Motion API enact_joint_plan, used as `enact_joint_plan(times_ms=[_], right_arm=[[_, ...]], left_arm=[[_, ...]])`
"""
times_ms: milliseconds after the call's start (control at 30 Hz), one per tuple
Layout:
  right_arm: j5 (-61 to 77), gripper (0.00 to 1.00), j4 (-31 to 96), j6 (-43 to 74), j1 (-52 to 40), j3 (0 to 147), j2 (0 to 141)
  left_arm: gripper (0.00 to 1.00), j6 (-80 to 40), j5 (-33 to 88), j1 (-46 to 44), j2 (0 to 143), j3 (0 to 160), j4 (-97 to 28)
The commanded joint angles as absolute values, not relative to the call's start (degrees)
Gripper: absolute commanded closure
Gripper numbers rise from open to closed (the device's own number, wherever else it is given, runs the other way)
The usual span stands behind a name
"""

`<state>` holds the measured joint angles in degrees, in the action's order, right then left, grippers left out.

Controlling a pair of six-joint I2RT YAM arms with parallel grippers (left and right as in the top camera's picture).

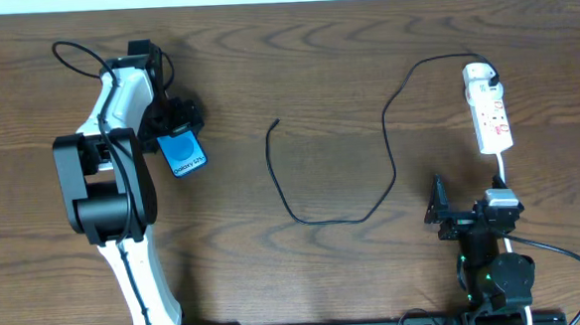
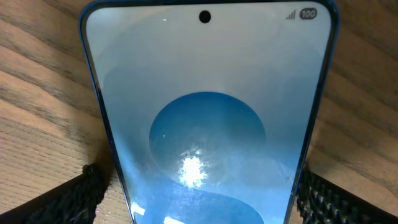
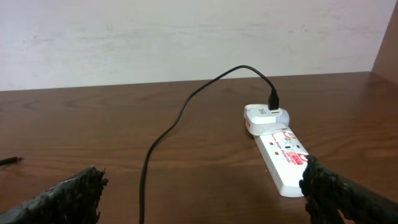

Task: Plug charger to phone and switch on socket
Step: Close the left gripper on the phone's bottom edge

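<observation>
The phone, blue screen up, lies on the wooden table at the left and fills the left wrist view. My left gripper straddles its middle with a finger on each side; the right finger is at the phone's edge and a thin strip of wood shows by the left finger. The black charger cable runs from the socket strip in a loop to its free tip at mid-table. My right gripper is open and empty, near the strip and the cable.
A white adapter with the cable's plug sits in the strip's far end. The strip's white cord runs down past the right arm base. A pale wall stands behind the table's far edge.
</observation>
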<state>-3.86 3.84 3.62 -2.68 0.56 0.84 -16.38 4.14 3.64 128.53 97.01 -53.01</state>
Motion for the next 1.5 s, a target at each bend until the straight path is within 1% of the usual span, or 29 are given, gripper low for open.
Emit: enact_joint_plan(times_ms=[0,33,167,233,467,500,867,1200,1467], right_arm=[[-3.9,0.01,3.9,2.9,-2.3,0.3,0.4],[-3.9,0.01,3.9,2.9,-2.3,0.3,0.4],[-3.9,0.01,3.9,2.9,-2.3,0.3,0.4],[-3.9,0.01,3.9,2.9,-2.3,0.3,0.4],[-3.9,0.01,3.9,2.9,-2.3,0.3,0.4],[-3.9,0.01,3.9,2.9,-2.3,0.3,0.4],[-4.0,0.01,3.9,2.9,-2.3,0.3,0.4],[-3.9,0.01,3.9,2.9,-2.3,0.3,0.4],[-3.9,0.01,3.9,2.9,-2.3,0.3,0.4]], left_arm=[[0.02,-19.0,3.8,2.7,130.0,93.4,-51.4],[0.03,-19.7,3.8,2.7,130.0,92.8,-50.8],[0.14,-20.5,3.8,2.7,130.0,91.9,-49.8],[0.17,-20.5,3.8,2.8,130.0,91.9,-49.8],[0.2,-20.5,3.8,2.8,130.0,91.9,-49.8],[0.22,-20.5,3.8,2.8,130.0,91.9,-49.8],[0.23,-20.5,3.8,2.8,129.1,93.0,-50.6],[0.23,-20.5,4.1,2.8,123.6,93.4,-52.9],[0.23,-20.8,10.5,2.8,119.2,93.4,-55.8]])
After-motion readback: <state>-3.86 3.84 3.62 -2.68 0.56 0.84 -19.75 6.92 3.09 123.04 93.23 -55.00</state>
